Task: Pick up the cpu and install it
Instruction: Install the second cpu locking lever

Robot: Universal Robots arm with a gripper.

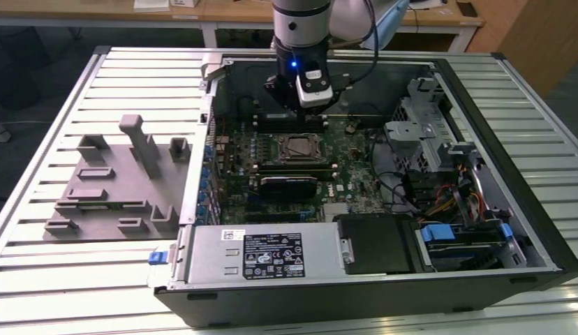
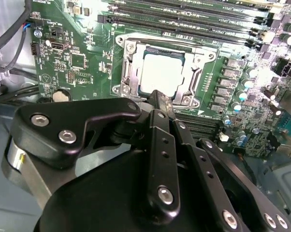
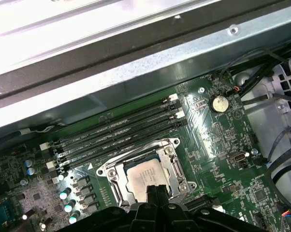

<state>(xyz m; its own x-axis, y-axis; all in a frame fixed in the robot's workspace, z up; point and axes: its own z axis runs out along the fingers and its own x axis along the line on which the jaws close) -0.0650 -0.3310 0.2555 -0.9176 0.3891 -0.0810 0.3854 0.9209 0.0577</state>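
The cpu (image 2: 162, 75) is a silvery square chip lying flat inside the metal frame of the motherboard socket (image 2: 127, 72); it also appears in the first wrist view (image 3: 144, 178) and the exterior view (image 1: 299, 146). My gripper (image 2: 158, 98) hangs just above the socket's edge, its two black fingers (image 3: 155, 192) pressed together with nothing between them. In the exterior view the gripper (image 1: 303, 117) sits inside the open computer case, a little behind the socket. The finger linkage hides the socket's nearest edge in both wrist views.
Memory slots (image 3: 116, 130) run alongside the socket. Cables and a drive cage (image 1: 419, 112) crowd the exterior view's right. A power supply (image 1: 261, 255) fills the case's front. A grey fixture block (image 1: 112, 181) stands on the slatted table at the exterior view's left.
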